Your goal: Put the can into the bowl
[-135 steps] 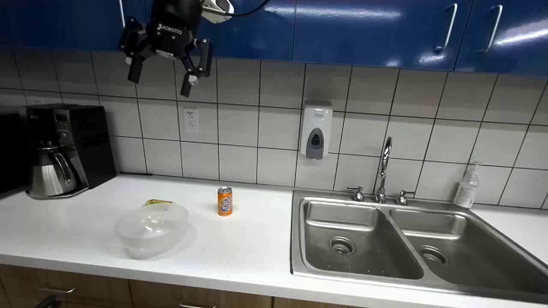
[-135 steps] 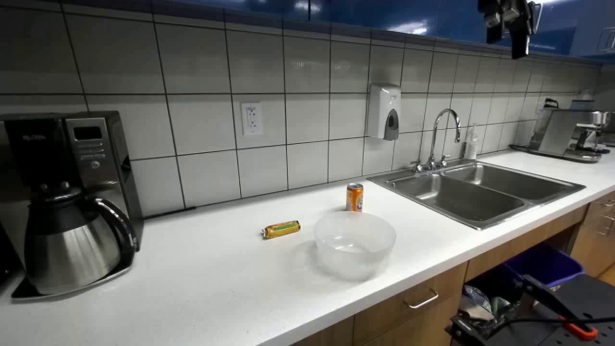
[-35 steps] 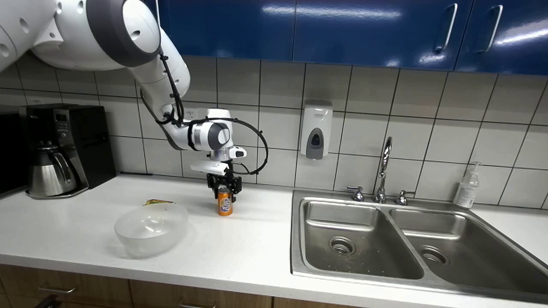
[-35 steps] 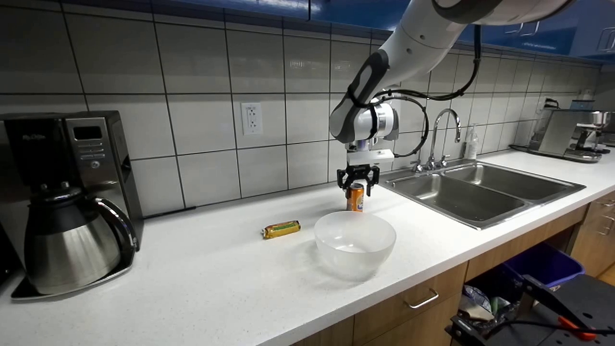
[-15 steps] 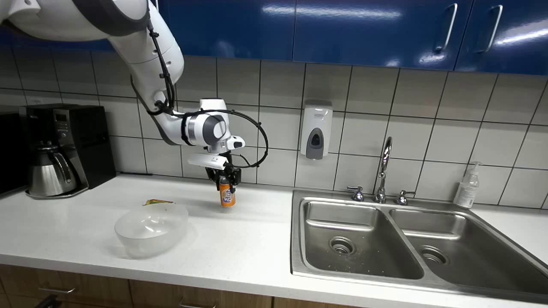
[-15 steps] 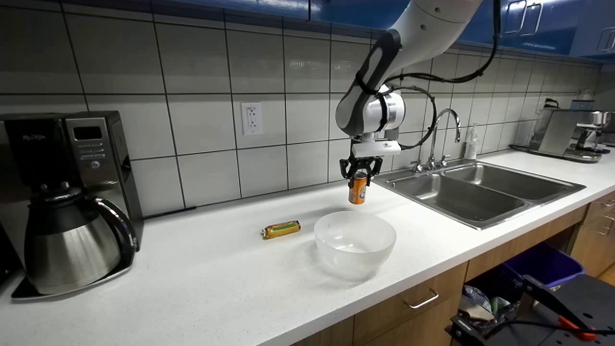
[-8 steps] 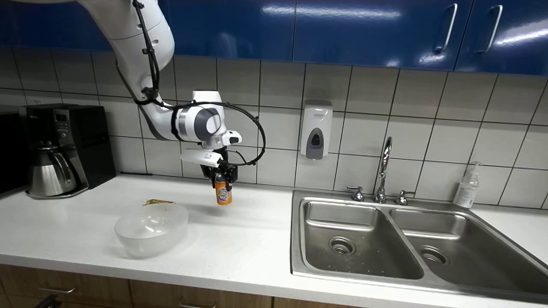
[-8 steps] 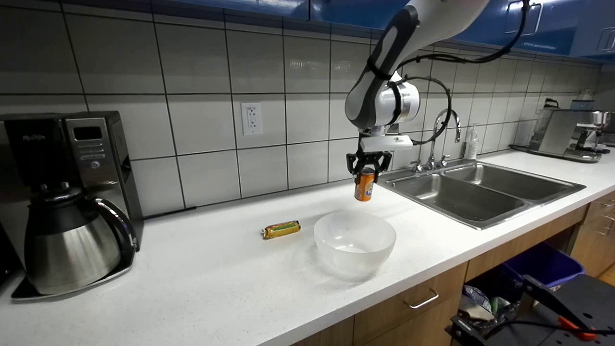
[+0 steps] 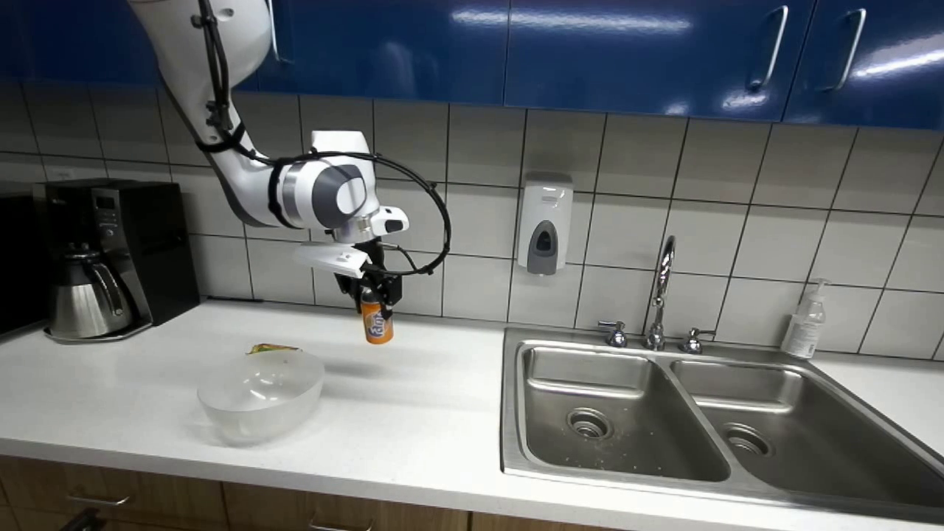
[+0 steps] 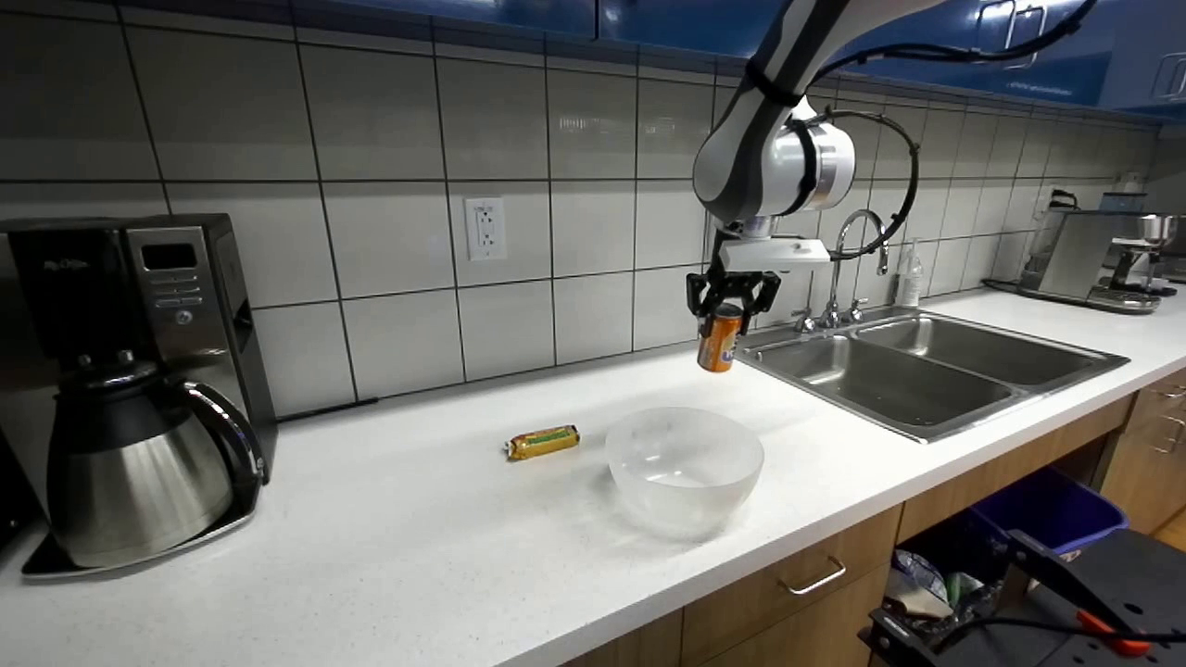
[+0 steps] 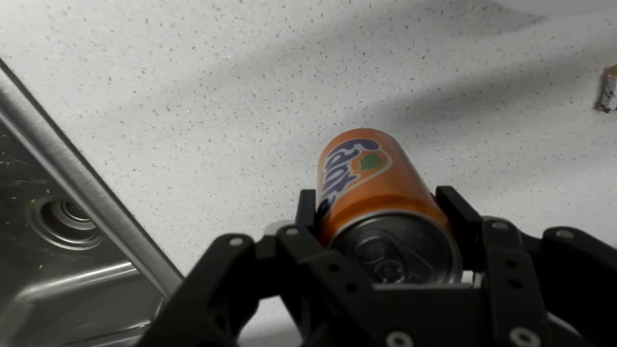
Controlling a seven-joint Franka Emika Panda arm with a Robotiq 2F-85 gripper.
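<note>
So, orange can (image 11: 385, 202) (w/ Fanta txt).

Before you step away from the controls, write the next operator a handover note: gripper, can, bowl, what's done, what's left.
Gripper: closed on the can.
Can: held clear of the counter, slightly tilted, not yet over the bowl.
Bowl: upright on the counter, with a yellow-wrapped bar lying near it, not touching.
Done: can grasped and off the counter.
Left: most likely carry it over the bowl, lower it in, then open the gripper.
</note>
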